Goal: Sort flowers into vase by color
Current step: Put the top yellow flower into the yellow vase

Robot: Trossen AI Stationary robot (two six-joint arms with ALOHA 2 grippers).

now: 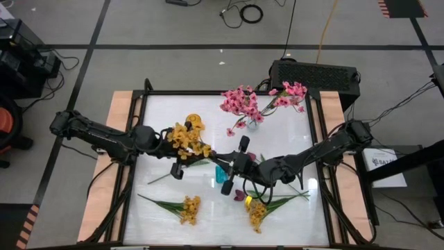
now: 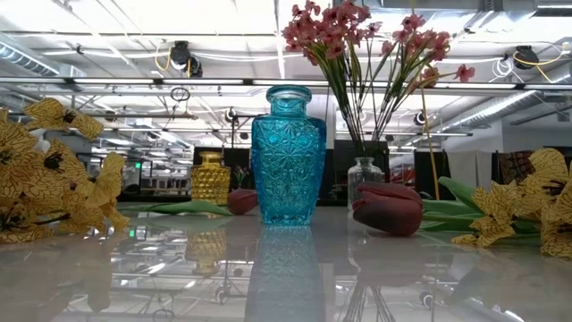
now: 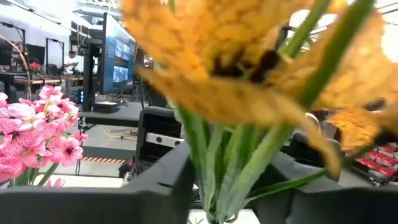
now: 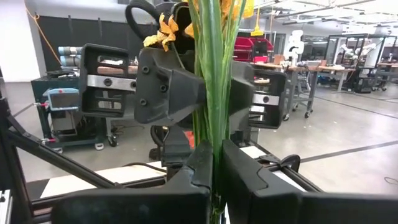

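Note:
A yellow-blossom sprig (image 1: 189, 141) is held up between both arms over the table's middle. My left gripper (image 1: 186, 149) comes from the left, closing on its stems under the blossoms. My right gripper (image 1: 214, 160) comes from the right, shut on the same stems. A blue vase (image 2: 288, 156), a yellow vase (image 1: 195, 123) and a clear vase (image 2: 365, 179) holding pink sprigs (image 1: 244, 103) stand on the table. Two more yellow sprigs (image 1: 189, 208) (image 1: 257, 214) and maroon buds (image 2: 387, 208) lie flat on it. My left gripper is closing on the bundle of green stems (image 3: 219, 186) between its two fingers (image 3: 155, 193), just below the yellow blossoms (image 3: 236, 56). The sprig is lifted clear of the table. My right gripper pinches the same stems (image 4: 214, 143) between its two fingers (image 4: 198, 171), coming level from the table's right, close by the left gripper (image 4: 180, 87). Its fingers lie across the stems.
The blue vase (image 1: 220, 171) stands just below my right gripper. A maroon bud (image 1: 239, 194) and long green stems (image 1: 166, 173) lie around it. The pink sprigs spread wide over the far middle. Wooden rails (image 1: 119, 139) run along the table's left and right sides.

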